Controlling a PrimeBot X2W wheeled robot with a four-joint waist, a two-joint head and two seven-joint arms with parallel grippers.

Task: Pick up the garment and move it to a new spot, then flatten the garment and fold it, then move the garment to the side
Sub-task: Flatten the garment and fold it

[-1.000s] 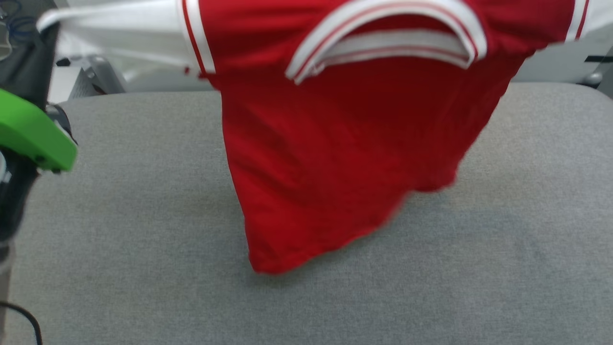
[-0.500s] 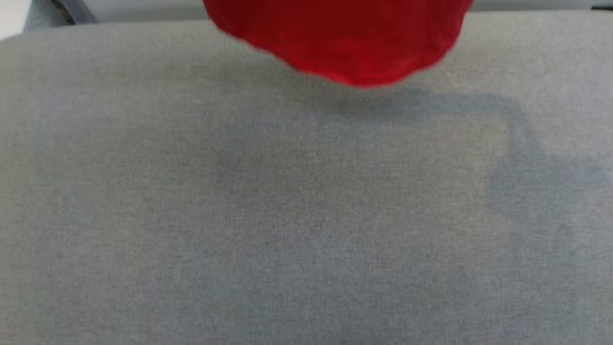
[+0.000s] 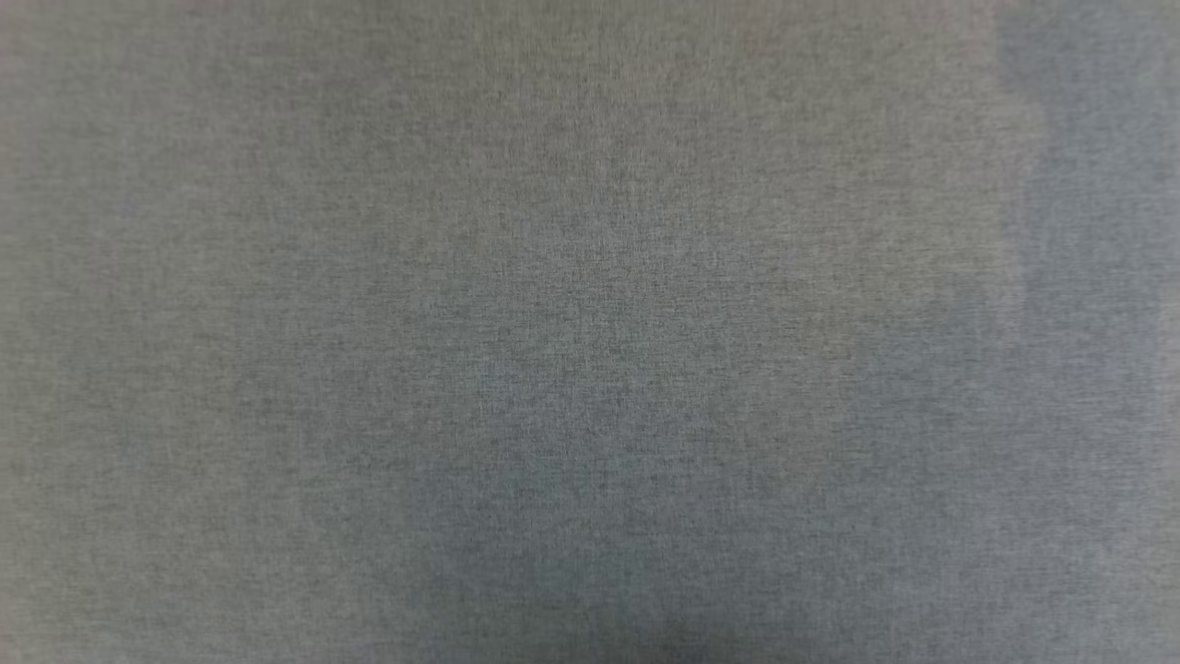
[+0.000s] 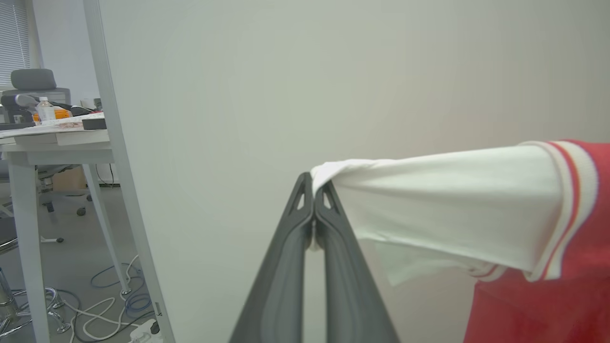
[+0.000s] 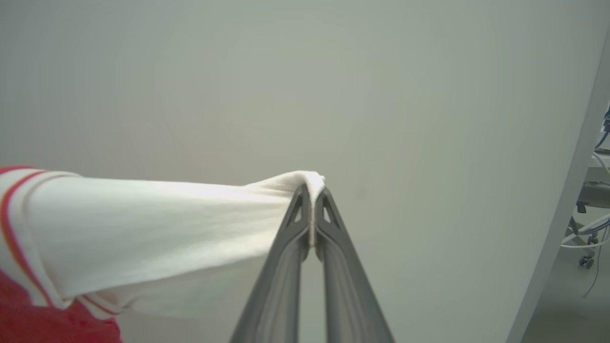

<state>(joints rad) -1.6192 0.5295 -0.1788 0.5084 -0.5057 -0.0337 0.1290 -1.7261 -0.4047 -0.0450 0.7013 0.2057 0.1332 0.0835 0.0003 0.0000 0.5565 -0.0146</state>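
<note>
Garment: red body, white sleeves, striped seam trim; taut, at right of left wrist view. Left gripper, right gripper: pinched closed on opposite sleeve ends.

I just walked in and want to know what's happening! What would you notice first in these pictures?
The red and white T-shirt jumps out first: it is held up in the air, stretched between two grippers. The left gripper pinches the tip of one white sleeve, and the right gripper pinches the tip of the other. The head view looks down on a plain grey fabric surface.
</note>
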